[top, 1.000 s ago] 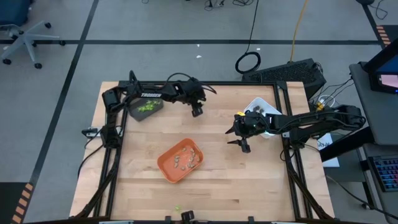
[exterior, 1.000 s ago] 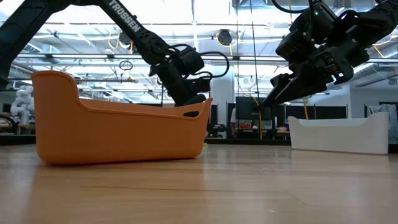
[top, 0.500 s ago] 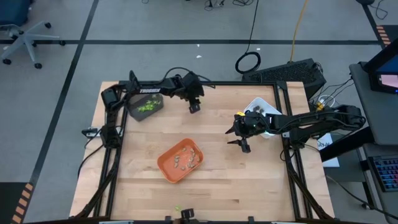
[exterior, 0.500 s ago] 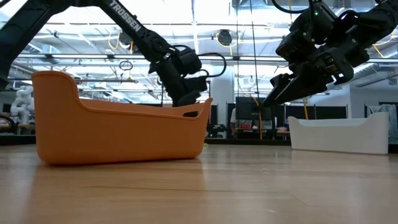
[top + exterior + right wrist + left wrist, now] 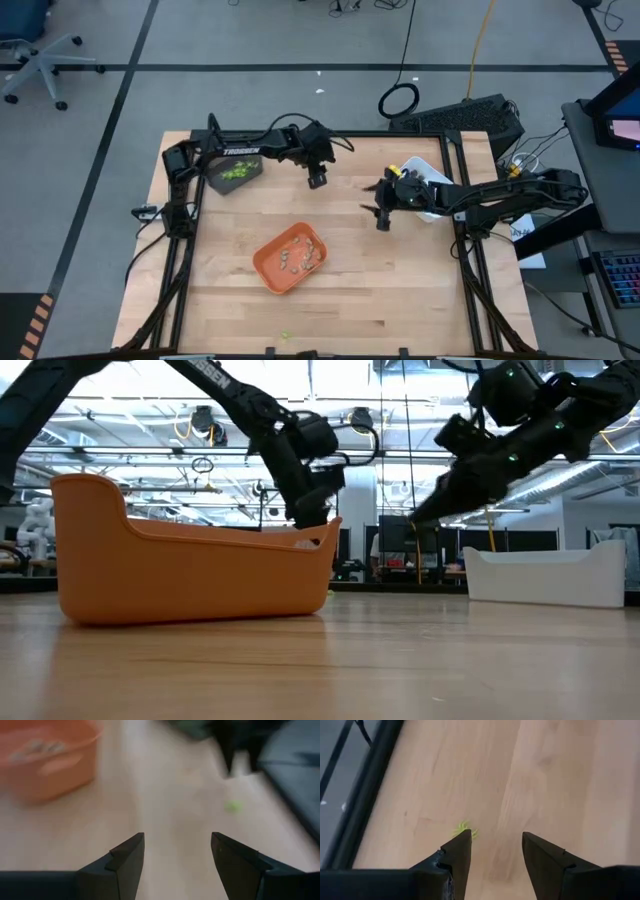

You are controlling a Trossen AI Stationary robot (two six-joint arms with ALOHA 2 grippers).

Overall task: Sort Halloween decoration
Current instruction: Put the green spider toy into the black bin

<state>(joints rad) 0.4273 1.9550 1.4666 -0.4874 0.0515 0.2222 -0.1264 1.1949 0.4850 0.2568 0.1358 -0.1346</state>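
Left pincer (image 5: pixel 492 851) hovers open over a lime-green piece (image 5: pixel 465 830) at centre frame on the surface (image 5: pixel 560 780); right pincer (image 5: pixel 175 855) open too; closing off-centre could flick the piece away

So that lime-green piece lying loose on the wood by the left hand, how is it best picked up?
From straight above, pinching across its small body. The lime-green piece lies flat on the bare table, spiky and far smaller than the left hand, whose open fingers still hover above it.
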